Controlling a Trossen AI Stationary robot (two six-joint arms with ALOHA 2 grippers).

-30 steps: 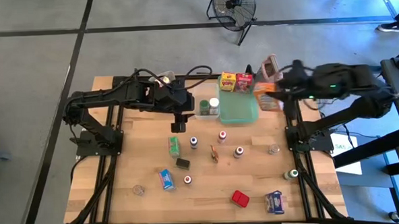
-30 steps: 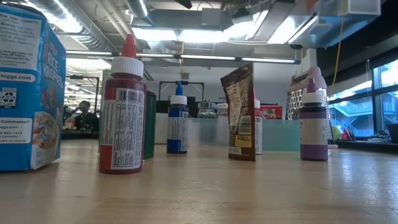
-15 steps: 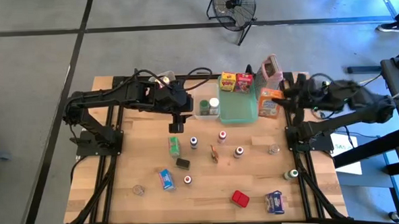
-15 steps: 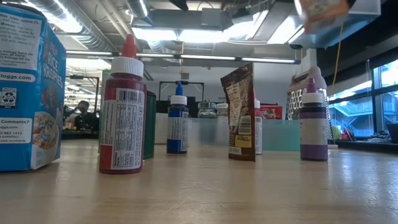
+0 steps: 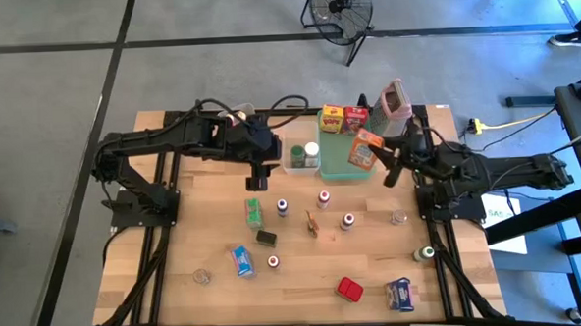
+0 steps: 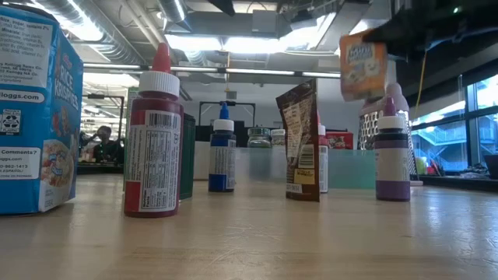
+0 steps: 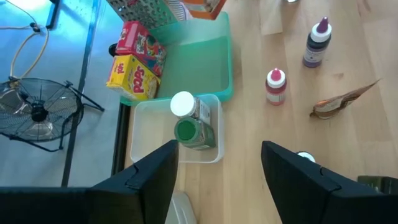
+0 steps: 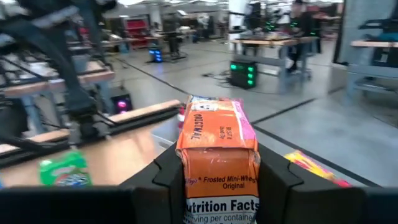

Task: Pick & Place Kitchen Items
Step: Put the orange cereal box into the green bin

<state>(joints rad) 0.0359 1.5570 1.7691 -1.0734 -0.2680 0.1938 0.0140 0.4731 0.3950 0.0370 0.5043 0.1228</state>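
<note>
Left gripper [image 5: 260, 170] hangs empty, fingers spread, over the table [image 5: 186, 236] beside the clear bin [image 5: 303, 166]. Bin holds 2 jars: one white-capped [image 7: 183, 104], one green-capped [image 7: 186, 131]. Teal tray [image 5: 335, 166] comes next, with 2 boxes inside it, yellow [image 5: 333, 119] and red [image 5: 355, 119]. Right gripper [image 5: 368, 152] is clamped on 1 orange cereal box [image 5: 365, 150], held in the air over the tray's right edge. Loose items lie scattered across the table in front.

A robotics lab or workshop: bare concrete floor [image 5: 51, 85] with dark seams, a standing fan [image 5: 341, 5], exposed ceiling ducts [image 6: 101, 15] and strip lights, other workbenches [image 8: 273, 45] with equipment behind the wooden worktop [image 5: 305, 280]
</note>
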